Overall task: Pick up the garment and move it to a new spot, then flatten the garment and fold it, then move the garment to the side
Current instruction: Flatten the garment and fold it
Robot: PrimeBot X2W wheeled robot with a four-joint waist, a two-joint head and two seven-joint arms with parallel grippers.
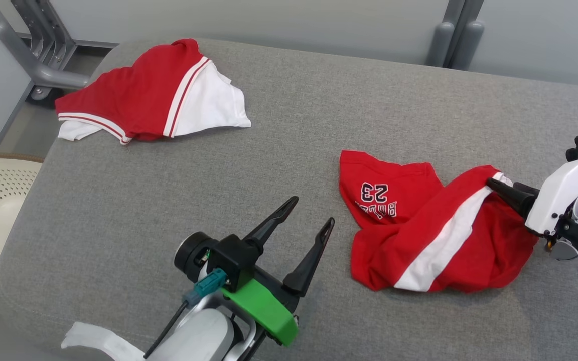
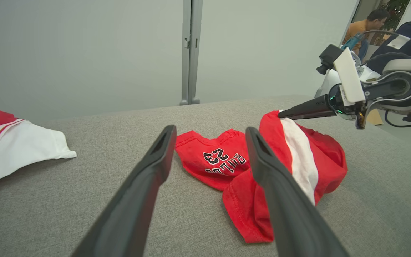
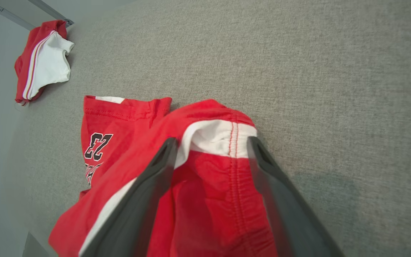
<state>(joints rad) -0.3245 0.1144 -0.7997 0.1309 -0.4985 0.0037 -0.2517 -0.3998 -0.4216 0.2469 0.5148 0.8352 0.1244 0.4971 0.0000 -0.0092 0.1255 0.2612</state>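
Crumpled red garment [image 1: 384, 250], white stripe, printed 23, lying bunched

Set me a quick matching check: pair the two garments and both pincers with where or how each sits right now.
1. red 23 shorts
2. red-and-white garment
3. left pincer
4. right pincer

A. open, fingers either side of the shorts' white-banded edge
B. far left, folded
C. open over bare grey cushion
D. crumpled, near right

Pairs: 1-D, 2-B, 3-C, 4-A
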